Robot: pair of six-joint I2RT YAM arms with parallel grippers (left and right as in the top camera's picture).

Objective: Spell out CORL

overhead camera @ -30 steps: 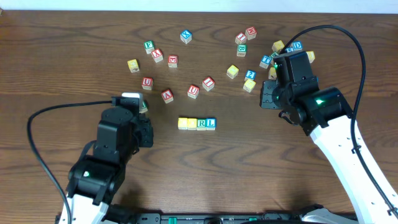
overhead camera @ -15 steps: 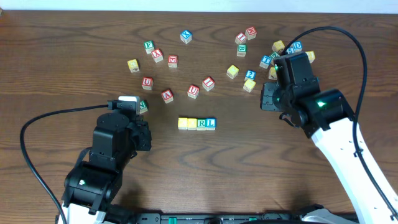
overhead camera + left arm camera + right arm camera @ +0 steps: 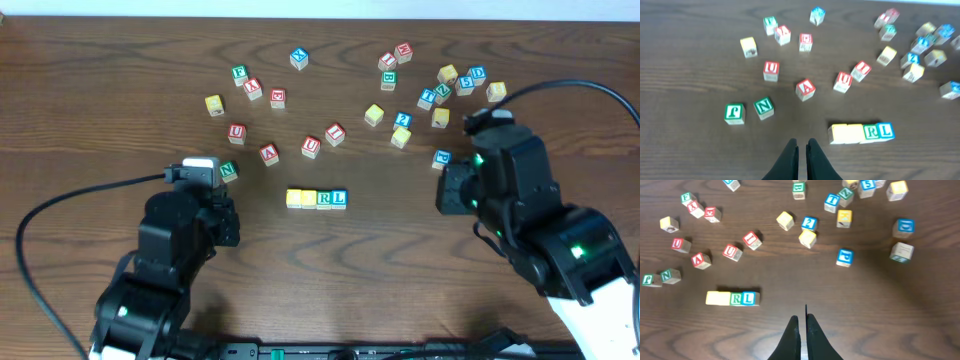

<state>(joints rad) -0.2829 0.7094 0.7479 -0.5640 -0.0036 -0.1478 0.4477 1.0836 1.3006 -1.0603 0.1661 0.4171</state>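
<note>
Four cubes stand side by side in a row at the table's middle: two yellow-faced cubes point(image 3: 294, 198) point(image 3: 309, 198), the green R cube point(image 3: 324, 198) and the blue L cube point(image 3: 339, 198). The left wrist view shows the row point(image 3: 861, 133) ahead and to the right of my left gripper point(image 3: 802, 144), which is shut and empty. In the right wrist view the row point(image 3: 733, 298) lies to the left of my right gripper point(image 3: 802, 317), also shut with nothing in it. Both arms point(image 3: 185, 225) point(image 3: 510, 185) sit back from the row.
Loose letter cubes are scattered across the back of the table: red-lettered ones point(image 3: 270, 153) left of centre, a green N point(image 3: 228, 170) by the left arm, a cluster point(image 3: 447, 85) at back right, and a blue cube point(image 3: 442, 157) near the right arm.
The right arm has drawn back toward the front right, uncovering the back-right cubes. The left arm has risen slightly. The row has not moved.
</note>
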